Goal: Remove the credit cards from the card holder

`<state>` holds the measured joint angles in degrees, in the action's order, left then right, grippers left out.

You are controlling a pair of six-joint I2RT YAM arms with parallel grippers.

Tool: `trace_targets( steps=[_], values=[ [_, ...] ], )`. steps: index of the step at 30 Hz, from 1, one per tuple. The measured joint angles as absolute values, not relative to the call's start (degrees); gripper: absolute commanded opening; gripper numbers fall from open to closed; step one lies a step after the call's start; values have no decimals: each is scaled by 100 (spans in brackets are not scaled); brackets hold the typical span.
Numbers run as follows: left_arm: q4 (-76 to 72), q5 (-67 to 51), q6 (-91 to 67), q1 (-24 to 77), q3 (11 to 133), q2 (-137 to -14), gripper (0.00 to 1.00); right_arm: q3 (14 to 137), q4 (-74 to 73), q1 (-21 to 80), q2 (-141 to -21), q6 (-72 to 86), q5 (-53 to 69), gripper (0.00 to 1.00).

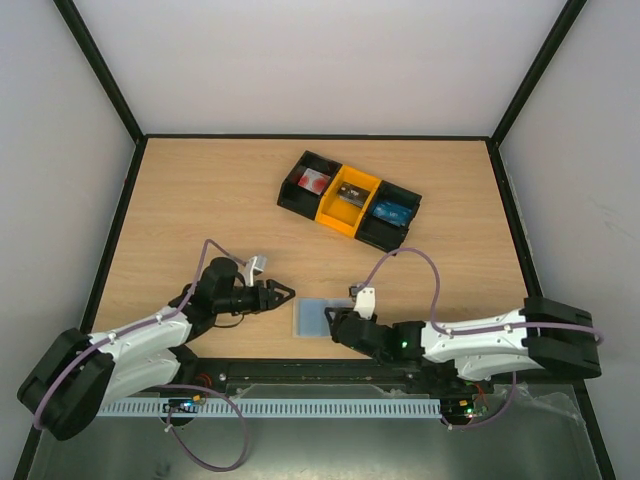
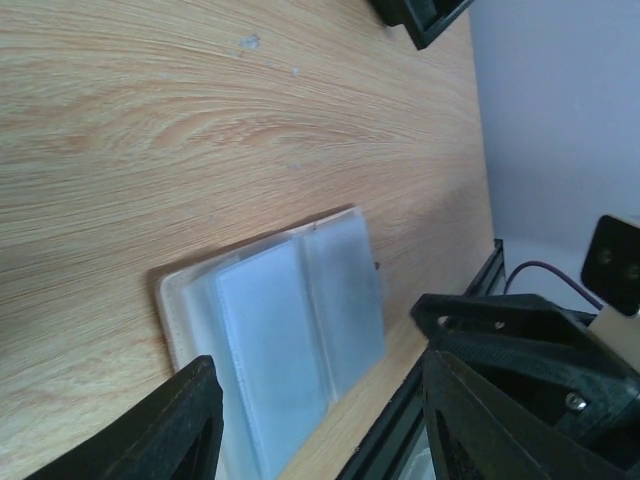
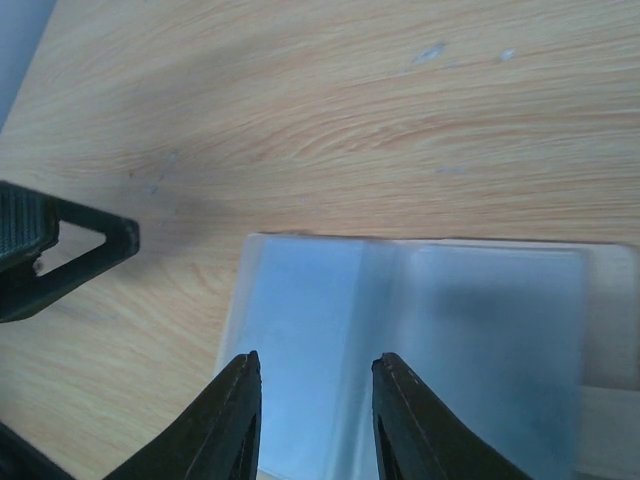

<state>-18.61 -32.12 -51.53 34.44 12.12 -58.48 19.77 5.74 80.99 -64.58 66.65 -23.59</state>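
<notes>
The card holder (image 1: 312,317), a pale grey-blue translucent sleeve, lies flat on the table near the front edge, between both grippers. It also shows in the left wrist view (image 2: 285,330) and the right wrist view (image 3: 450,340). My left gripper (image 1: 285,293) is open and empty, just left of the holder, its jaws wide (image 2: 320,440). My right gripper (image 1: 333,318) is open, its fingertips (image 3: 235,420) over the holder's right part, gripping nothing. I cannot make out any credit card inside the sleeve.
A black-and-yellow three-compartment tray (image 1: 350,198) stands at the back middle, with a red item in its left bin, a dark one in the yellow bin and a blue one on the right. The left gripper's finger (image 3: 50,250) shows in the right wrist view.
</notes>
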Motion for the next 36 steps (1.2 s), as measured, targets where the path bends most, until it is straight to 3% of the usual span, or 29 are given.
trace_targets(
  steps=[11, 16, 23, 36],
  values=[
    [-2624, -3441, -5492, 3444, 871, -5986, 58, 2582, 1212, 8095, -7966, 6689, -1811, 29],
    [-2805, -3476, -5594, 3450, 860, -6073, 59, 2628, 1219, 8093, -8335, 6827, -1723, 22],
    [-3240, -3483, -5833, 3695, 858, -6372, 61, 2386, 1522, 8084, -8416, 7118, -1688, 13],
    [-4097, -3256, -6093, 4250, 952, -7946, 60, 2058, 2053, 8084, -8344, 7332, -1684, 13]
  ],
)
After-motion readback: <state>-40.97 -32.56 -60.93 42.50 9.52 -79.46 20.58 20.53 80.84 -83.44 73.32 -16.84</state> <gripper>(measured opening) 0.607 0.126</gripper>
